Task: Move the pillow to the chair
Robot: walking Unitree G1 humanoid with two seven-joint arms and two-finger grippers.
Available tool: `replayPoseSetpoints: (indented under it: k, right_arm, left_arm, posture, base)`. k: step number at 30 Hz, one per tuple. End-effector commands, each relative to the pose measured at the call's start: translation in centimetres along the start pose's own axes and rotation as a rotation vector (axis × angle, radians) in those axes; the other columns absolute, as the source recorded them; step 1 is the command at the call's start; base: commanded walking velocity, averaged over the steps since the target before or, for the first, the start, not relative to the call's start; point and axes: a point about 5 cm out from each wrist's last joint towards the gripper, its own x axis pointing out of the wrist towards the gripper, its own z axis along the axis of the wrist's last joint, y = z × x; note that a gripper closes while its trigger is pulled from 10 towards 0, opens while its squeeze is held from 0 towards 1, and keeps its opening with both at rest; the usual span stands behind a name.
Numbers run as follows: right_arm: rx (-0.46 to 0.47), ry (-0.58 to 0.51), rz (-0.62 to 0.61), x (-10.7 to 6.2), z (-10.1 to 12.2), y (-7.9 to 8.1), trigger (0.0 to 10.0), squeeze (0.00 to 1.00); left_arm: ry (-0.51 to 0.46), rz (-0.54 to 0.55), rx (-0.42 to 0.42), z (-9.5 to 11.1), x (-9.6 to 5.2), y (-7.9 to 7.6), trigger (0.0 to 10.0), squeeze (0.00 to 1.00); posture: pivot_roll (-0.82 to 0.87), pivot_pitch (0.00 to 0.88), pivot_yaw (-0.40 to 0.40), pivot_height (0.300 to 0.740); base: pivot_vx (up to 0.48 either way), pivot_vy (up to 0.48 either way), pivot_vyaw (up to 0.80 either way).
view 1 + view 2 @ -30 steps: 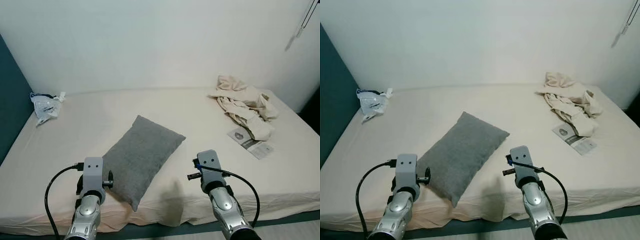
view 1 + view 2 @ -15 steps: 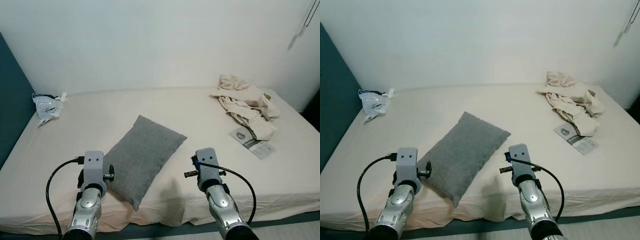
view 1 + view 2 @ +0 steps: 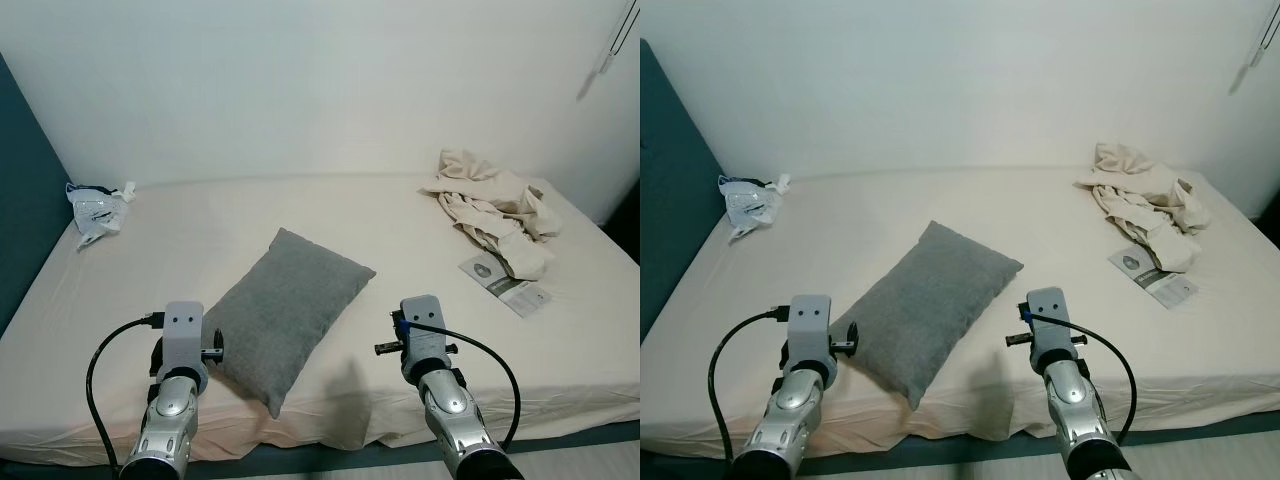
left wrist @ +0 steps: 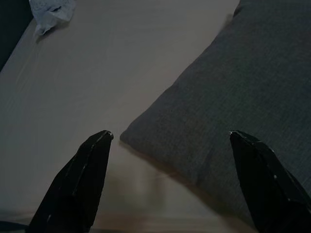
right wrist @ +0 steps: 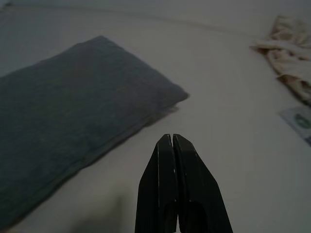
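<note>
Far to my left, a crumpled plastic bag (image 3: 95, 209) sits at the bed's (image 3: 200, 240) back corner beside the teal headboard (image 3: 22, 200). My left gripper (image 4: 170, 138) hovers over the near edge, fingers (image 4: 80, 187) spread wide, straddling the corner of the grey pillow (image 3: 285, 310). That pillow lies diagonally mid-bed, between both arms. My right gripper (image 5: 173, 141) hangs just right of it, fingers pressed together, holding nothing. Further right, a leaflet (image 3: 503, 284) lies flat, with rumpled cream clothing (image 3: 490, 208) behind it.

Bare sheet rings pillow (image 3: 285, 311); clothes (image 3: 490, 205), leaflet (image 3: 504, 283) well apart.
</note>
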Motion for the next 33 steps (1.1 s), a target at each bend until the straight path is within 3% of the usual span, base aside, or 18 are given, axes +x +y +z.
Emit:
replayPoseSetpoints:
  k: [1,12,21,25,27,28,32,33]
  right_arm:
    - [0.017,0.017,0.003,0.1,-0.2,0.0,10.0,0.0]
    - [0.043,0.018,0.016,0.1,-0.1,0.0,10.0,0.0]
    - [0.047,0.016,0.017,0.1,-0.1,-0.2,10.0,0.0]
    - [0.061,0.013,0.021,-0.1,-0.1,-0.3,10.0,0.0]
    - [0.056,0.017,0.016,-0.1,-0.2,-0.4,10.0,0.0]
    - [0.055,0.014,0.015,-0.1,-0.1,-0.4,10.0,0.0]
    - [0.095,0.007,0.039,-0.1,-0.1,-0.2,10.0,0.0]
    - [0.095,0.007,0.039,-0.1,-0.1,-0.2,10.0,0.0]
  left_arm:
    - [0.007,-0.001,0.006,0.0,0.0,0.0,10.0,0.0]
    - [-0.003,-0.025,0.028,0.4,0.2,-0.2,10.0,0.0]
    - [-0.015,-0.023,0.005,1.0,0.4,-0.3,10.0,0.0]
    - [-0.038,-0.047,-0.149,1.8,0.4,-0.1,10.0,0.0]
    - [-0.043,-0.064,-0.18,1.9,0.4,-0.1,10.0,0.0]
    - [-0.034,-0.088,-0.286,2.0,0.4,0.1,10.0,0.0]
    - [0.02,-0.041,-0.538,2.0,0.9,1.8,10.0,0.0]
    - [0.02,-0.041,-0.538,2.0,0.9,1.8,10.0,0.0]
  posture:
    - [0.0,0.08,0.019,0.649]
    - [0.0,0.086,0.022,0.605]
    - [0.0,0.095,0.03,0.605]
    - [0.0,0.1,0.031,0.59]
    - [0.0,0.1,0.031,0.585]
    - [0.0,0.099,0.032,0.585]
    - [-0.01,0.095,0.038,0.565]
    - [-0.01,0.095,0.038,0.565]
  base:
    - [0.0,0.0,0.0]
    - [0.0,0.0,0.0]
    - [0.0,0.0,0.0]
    - [0.0,0.0,0.0]
    - [0.0,0.0,0.0]
    - [0.0,0.0,0.0]
    - [0.0,0.0,0.0]
    - [0.0,0.0,0.0]
